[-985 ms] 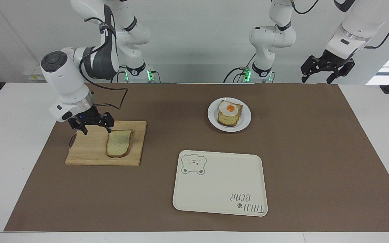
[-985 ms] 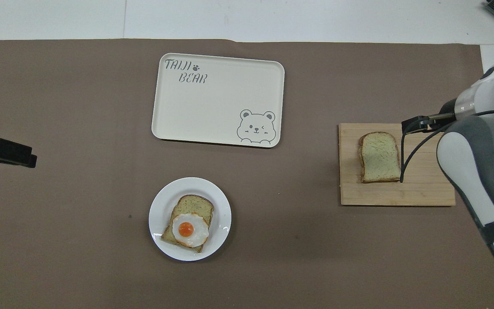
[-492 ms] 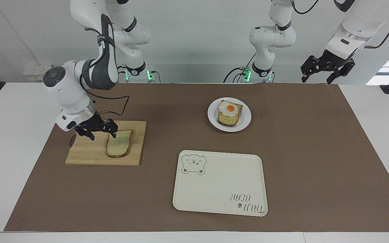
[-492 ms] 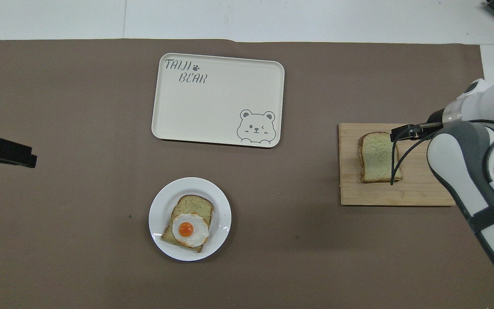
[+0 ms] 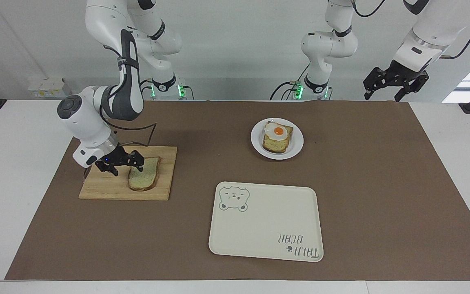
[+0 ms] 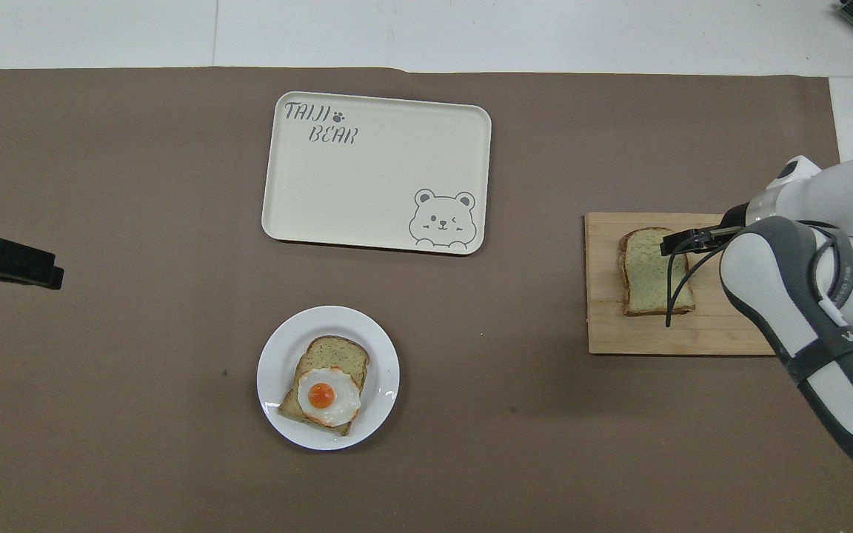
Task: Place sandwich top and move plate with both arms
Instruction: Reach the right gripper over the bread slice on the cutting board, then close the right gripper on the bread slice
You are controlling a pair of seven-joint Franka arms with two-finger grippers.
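Right gripper approaching bread slice on board

The right gripper [image 5: 125, 162], jaws wide, is descending tilted over the crust edge of the pale bread slice [image 5: 144, 174], lying flat on the wooden cutting board [image 5: 108, 185] directly beneath, to straddle it. The left gripper [image 5: 394, 84], also wide, is waiting well apart from the small round white plate [image 5: 296, 143].
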